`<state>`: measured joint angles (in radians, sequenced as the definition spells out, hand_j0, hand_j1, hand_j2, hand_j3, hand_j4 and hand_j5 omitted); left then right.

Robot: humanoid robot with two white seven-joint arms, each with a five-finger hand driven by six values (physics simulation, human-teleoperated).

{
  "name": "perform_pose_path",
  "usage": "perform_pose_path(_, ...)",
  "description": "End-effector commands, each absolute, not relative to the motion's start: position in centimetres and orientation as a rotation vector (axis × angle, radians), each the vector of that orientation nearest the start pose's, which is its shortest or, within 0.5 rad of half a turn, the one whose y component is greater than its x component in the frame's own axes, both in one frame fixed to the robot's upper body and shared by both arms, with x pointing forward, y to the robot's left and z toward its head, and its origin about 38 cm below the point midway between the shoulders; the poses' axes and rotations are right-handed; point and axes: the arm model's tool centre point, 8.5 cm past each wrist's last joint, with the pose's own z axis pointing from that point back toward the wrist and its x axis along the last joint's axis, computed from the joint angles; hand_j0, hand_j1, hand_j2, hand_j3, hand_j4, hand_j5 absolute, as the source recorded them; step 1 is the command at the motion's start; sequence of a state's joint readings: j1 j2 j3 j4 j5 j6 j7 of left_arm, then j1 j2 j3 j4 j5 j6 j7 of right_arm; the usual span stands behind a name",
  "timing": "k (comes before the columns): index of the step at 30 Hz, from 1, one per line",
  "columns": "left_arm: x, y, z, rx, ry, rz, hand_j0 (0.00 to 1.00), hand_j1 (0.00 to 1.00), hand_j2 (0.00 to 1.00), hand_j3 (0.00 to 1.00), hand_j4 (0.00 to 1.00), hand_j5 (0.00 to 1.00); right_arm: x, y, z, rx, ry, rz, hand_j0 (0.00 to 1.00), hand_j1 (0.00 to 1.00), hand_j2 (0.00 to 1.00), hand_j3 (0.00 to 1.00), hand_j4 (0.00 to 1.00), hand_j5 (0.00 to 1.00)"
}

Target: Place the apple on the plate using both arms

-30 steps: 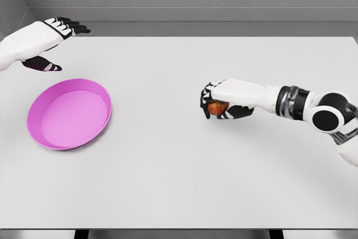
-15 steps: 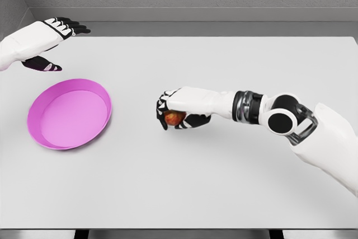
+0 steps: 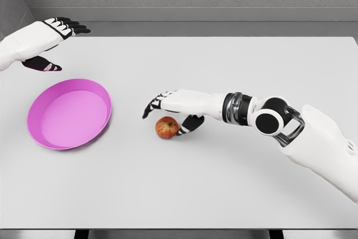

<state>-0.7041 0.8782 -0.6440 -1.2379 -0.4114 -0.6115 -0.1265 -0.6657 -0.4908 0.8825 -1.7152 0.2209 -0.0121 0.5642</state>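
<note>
Resting on the table (image 3: pixel 235 194) between both arms, the apple (image 3: pixel 166 127) sits under your right hand (image 3: pixel 170 107), fingers spread, suggesting a handover; your open left hand (image 3: pixel 42 43) hovers beyond the plate (image 3: pixel 106 110).

Matt smooth table (image 3: pixel 224 194); plate (image 3: pixel 39 138) looks like smooth plastic.

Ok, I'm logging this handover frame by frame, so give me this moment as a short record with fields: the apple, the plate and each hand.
apple: on the table, right of the plate, not on it
plate: pink, empty, at the table's left
right hand: fingers spread above the apple, thumb beside it, not gripping
left hand: open, held above the far left corner, beyond the plate
task state: apple not yet on the plate
</note>
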Motion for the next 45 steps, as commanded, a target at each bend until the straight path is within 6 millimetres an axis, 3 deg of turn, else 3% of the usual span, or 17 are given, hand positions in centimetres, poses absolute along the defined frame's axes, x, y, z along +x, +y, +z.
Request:
perform_pose_path(1,46.4,37.0,24.2,0.683,-1.617,-1.764,1.0,1.0,1.0,1.0,1.0,1.0,39.2,-9.7,18.6,0.056,-1.461,1.877,1.0,1.0,1.0,1.0,1.0,1.0)
perform_pose_path(5,46.3,37.2,24.3,0.685,-1.613,-1.766,1.0,1.0,1.0,1.0,1.0,1.0,39.8,-10.7,19.4,0.013,-1.463,1.881,1.0,1.0,1.0,1.0,1.0,1.0)
perform_pose_path(7,46.3,37.1,24.3,0.685,-1.614,-1.766,1.0,1.0,1.0,1.0,1.0,1.0,41.1,-14.8,20.6,-0.096,-1.435,1.859,1.0,1.0,1.0,1.0,1.0,1.0)
perform_pose_path(9,46.3,36.9,24.4,0.684,-1.617,-1.772,1.0,1.0,1.0,1.0,1.0,1.0,42.6,-20.9,23.7,-0.26,-1.442,1.789,1.0,1.0,1.0,1.0,1.0,1.0)
perform_pose_path(11,46.2,36.8,24.5,0.684,-1.621,-1.778,1.0,1.0,1.0,1.0,1.0,1.0,42.6,-25.9,25.7,-0.363,-1.462,1.732,1.0,1.0,1.0,1.0,1.0,1.0)
perform_pose_path(13,45.9,35.6,24.7,0.664,-1.607,-1.843,1.0,1.0,1.0,1.0,1.0,1.0,42.2,-29.5,27.4,-0.444,-1.483,1.694,1.0,1.0,1.0,1.0,1.0,1.0)
perform_pose_path(17,44.4,31.3,26.4,0.624,-1.723,-1.936,1.0,1.0,1.0,1.0,1.0,1.0,41.2,-34.0,29.5,-0.547,-1.522,1.628,1.0,1.0,1.0,1.0,1.0,1.0)
perform_pose_path(19,43.3,29.2,27.3,0.595,-1.789,-1.982,1.0,1.0,1.0,1.0,1.0,1.0,41.1,-34.5,29.9,-0.56,-1.523,1.63,1.0,1.0,1.0,1.0,1.0,1.0)
perform_pose_path(22,42.5,27.6,27.4,0.556,-1.773,-2.06,1.0,1.0,1.0,1.0,1.0,1.0,41.2,-35.0,30.0,-0.571,-1.51,1.627,1.0,1.0,1.0,1.0,1.0,1.0)
perform_pose_path(34,42.2,20.2,24.6,0.406,-1.613,-2.395,1.0,1.0,1.0,1.0,1.0,1.0,41.0,-34.6,29.8,-0.562,-1.511,1.634,1.0,1.0,1.0,1.0,1.0,1.0)
perform_pose_path(42,40.9,18.2,23.6,0.328,-1.609,-2.473,1.0,1.0,1.0,1.0,1.0,1.0,41.0,-34.4,29.6,-0.552,-1.512,1.634,1.0,1.0,1.0,1.0,1.0,1.0)
perform_pose_path(45,40.9,16.3,23.7,0.3,-1.615,-2.529,1.0,1.0,1.0,1.0,1.0,1.0,41.0,-34.5,29.3,-0.548,-1.506,1.635,1.0,1.0,1.0,1.0,1.0,1.0)
